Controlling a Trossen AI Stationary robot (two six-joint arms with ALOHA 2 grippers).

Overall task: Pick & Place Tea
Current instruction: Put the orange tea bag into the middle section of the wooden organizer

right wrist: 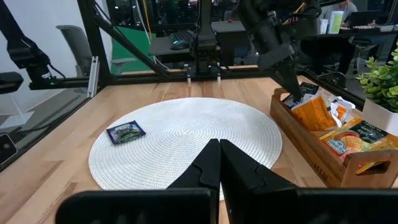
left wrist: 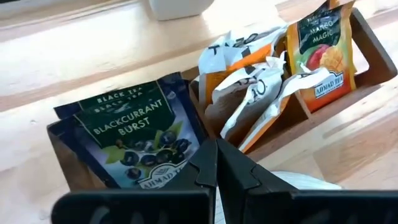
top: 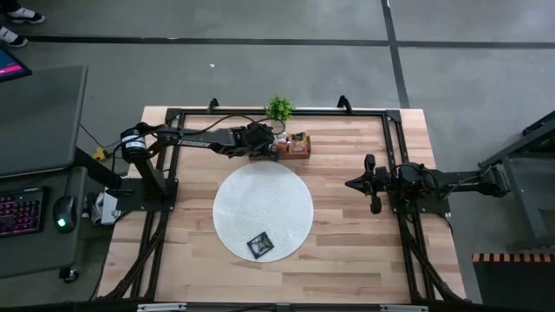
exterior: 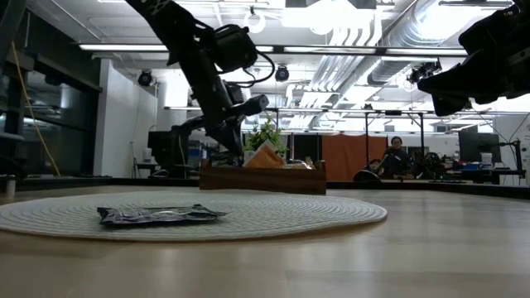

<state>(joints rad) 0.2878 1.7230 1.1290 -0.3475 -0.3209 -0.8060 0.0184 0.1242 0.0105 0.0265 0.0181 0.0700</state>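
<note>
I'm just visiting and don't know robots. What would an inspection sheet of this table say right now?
Surface: wooden table, with a round white mat in the middle.
Job's things: one dark tea sachet lies flat on the mat; more sachets stand in the wooden tray at the table's far edge: blackcurrant packets, white and orange ones, mango packets.
Clutter: small potted plant behind the tray.
Grippers: left gripper over the tray, fingers shut, holding nothing; right gripper waits at the table's right side, shut.
Cables: one along the left arm.
Surroundings: desk with keyboard; a person sits far behind.
</note>
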